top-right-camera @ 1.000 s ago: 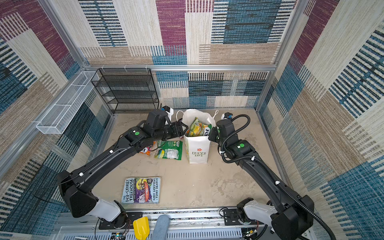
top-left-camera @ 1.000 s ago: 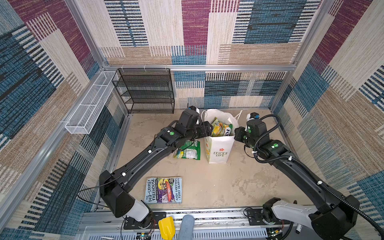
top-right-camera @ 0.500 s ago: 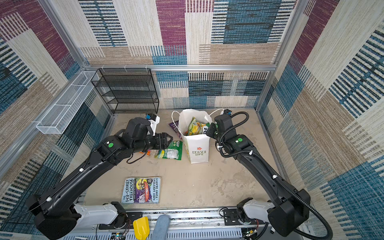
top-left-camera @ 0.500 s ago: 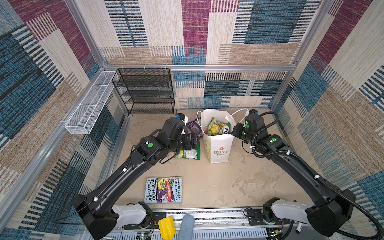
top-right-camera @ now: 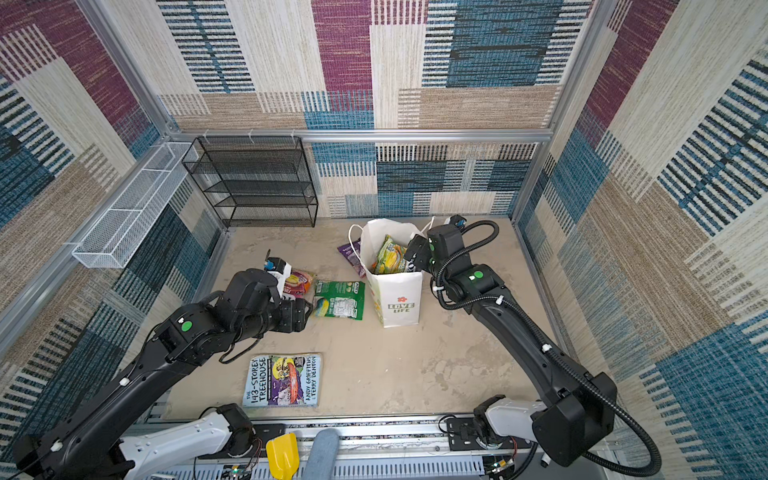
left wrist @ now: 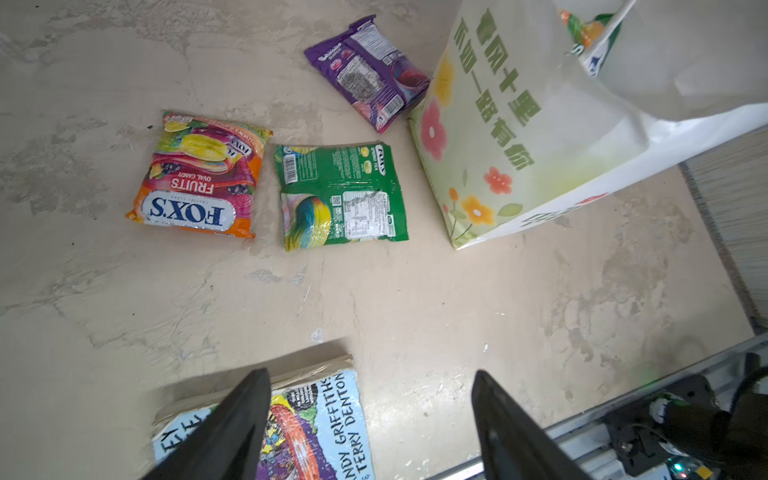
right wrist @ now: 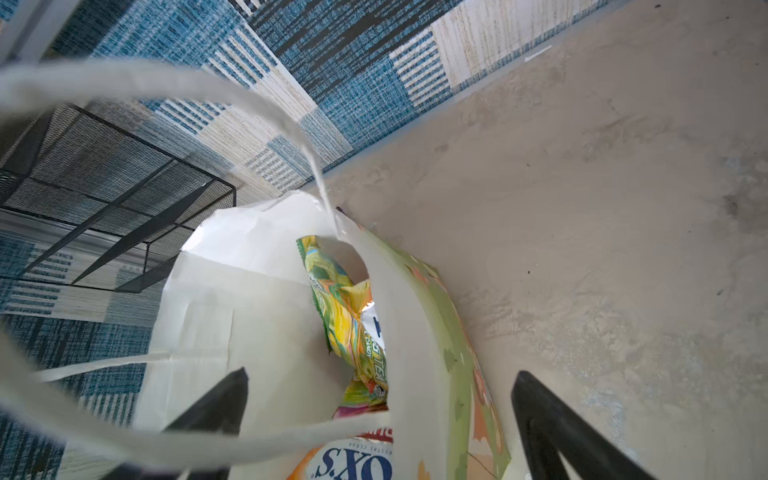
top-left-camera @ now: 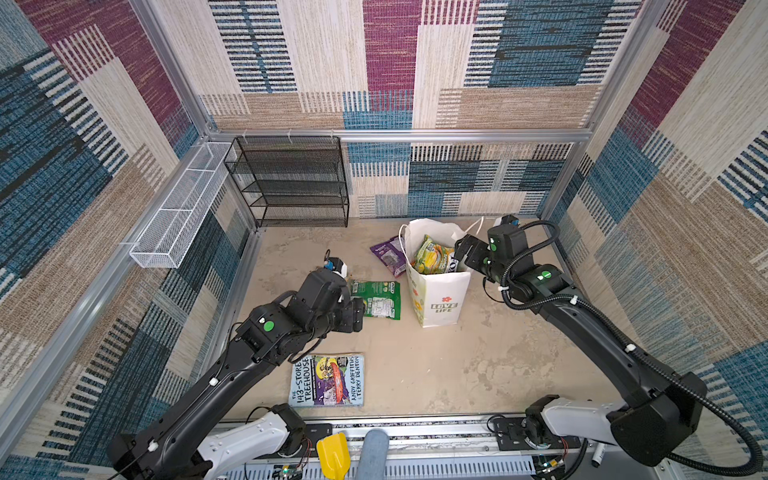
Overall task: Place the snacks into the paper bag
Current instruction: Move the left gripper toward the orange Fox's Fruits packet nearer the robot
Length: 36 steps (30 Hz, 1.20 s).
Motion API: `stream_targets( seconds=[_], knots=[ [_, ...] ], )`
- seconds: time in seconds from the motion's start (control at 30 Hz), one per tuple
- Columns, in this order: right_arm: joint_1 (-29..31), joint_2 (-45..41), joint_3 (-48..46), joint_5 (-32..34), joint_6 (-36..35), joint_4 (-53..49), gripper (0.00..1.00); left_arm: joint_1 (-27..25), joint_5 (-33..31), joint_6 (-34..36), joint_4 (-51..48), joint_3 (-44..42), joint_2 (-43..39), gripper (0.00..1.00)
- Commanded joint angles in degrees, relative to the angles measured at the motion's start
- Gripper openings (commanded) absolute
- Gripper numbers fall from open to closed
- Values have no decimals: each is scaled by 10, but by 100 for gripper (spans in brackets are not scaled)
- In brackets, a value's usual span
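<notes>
Left gripper (left wrist: 369, 374): fingers spread, nothing between them, hanging above the floor. Three snacks lay loose ahead of its tips. The green packet (left wrist: 340, 191) was straight ahead, with the orange FOX'S packet (left wrist: 199, 178) just beside it. The purple packet (left wrist: 370, 70) lay farthest, against or nearly against the paper bag (left wrist: 498, 145). The wide stance likely suited a top-down pick of a flat packet. The book (left wrist: 307, 424) lay nearer the robot than the fingertips and was not a target.

Right gripper (right wrist: 380, 374): spread and empty at the bag's mouth, with the side wall running between its fingers. It was probably there to steady the bag. Contact unclear. A yellow-green packet (right wrist: 345, 316) stood inside, beyond the tips.

Hidden: the bag's depths, so the count inside was unknown. In a top view the left arm (top-left-camera: 266, 328) covered the orange packet.
</notes>
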Motion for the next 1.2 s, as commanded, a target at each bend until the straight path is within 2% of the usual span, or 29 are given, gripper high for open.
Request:
stream_targets(
  seconds=[0.0, 0.13, 0.2, 0.43, 0.6, 0.7, 0.9, 1.07, 1.17],
  knots=[
    [0, 12, 10, -3, 6, -16, 100, 3, -15, 16, 25, -20, -7, 80],
    [0, 14, 7, -8, 22, -18, 99, 4, -11, 26, 38, -32, -9, 80],
    [0, 9, 6, 10, 40, -29, 89, 4, -16, 33, 41, -40, -11, 80],
    [0, 22, 45, 23, 46, -77, 41, 8, -44, 51, 47, -89, -36, 81],
    [0, 32, 54, 29, 32, -82, 20, 11, -36, 51, 51, -95, -53, 81],
    [0, 27, 36, 27, 27, -73, 16, 11, -40, 51, 50, -103, -67, 82],
    [0, 9, 14, 49, -3, -36, 1, 11, -55, 53, 54, -107, -69, 83],
    [0, 10, -4, 67, -38, 2, 0, 11, -68, 37, 52, -111, -54, 83],
    [0, -1, -32, 51, -64, 49, 0, 16, -76, 9, 48, -114, -42, 87]
  ],
)
